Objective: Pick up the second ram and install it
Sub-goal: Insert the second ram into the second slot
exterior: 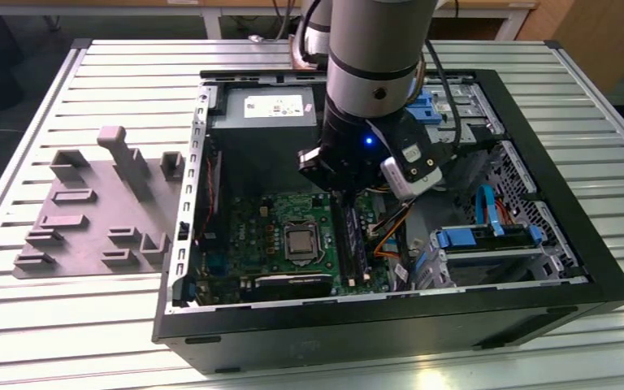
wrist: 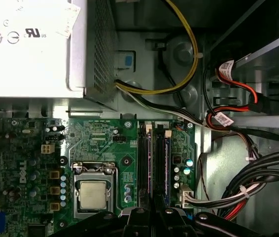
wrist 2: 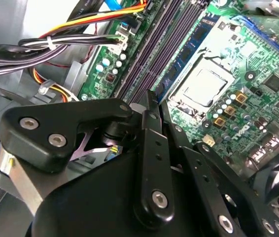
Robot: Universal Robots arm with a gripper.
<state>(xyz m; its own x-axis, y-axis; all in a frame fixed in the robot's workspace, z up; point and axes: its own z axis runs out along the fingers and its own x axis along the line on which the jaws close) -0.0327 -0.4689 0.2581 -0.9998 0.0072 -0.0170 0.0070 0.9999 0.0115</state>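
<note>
Reaching down into the open black computer case on the ribbed metal tabletop, the tool in the exterior view hangs right over the long black sockets on the green circuit board, with the grey moulded holder plate well apart toward the exterior view's left. In the second wrist view the tool's black fingers stand close together at the sockets, though whether they clamp anything I cannot tell. In the first wrist view the thin dark rectangular memory stick stands in a socket beside the silver square processor, just beyond the tool.

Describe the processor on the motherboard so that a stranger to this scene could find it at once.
Start at the open black computer case on the slatted metal table and look down at the green motherboard on its floor. Near the board's middle, beside the long black memory sockets, lies the processor. It is the only bare silvery square there, clamped in a metal frame.
</note>
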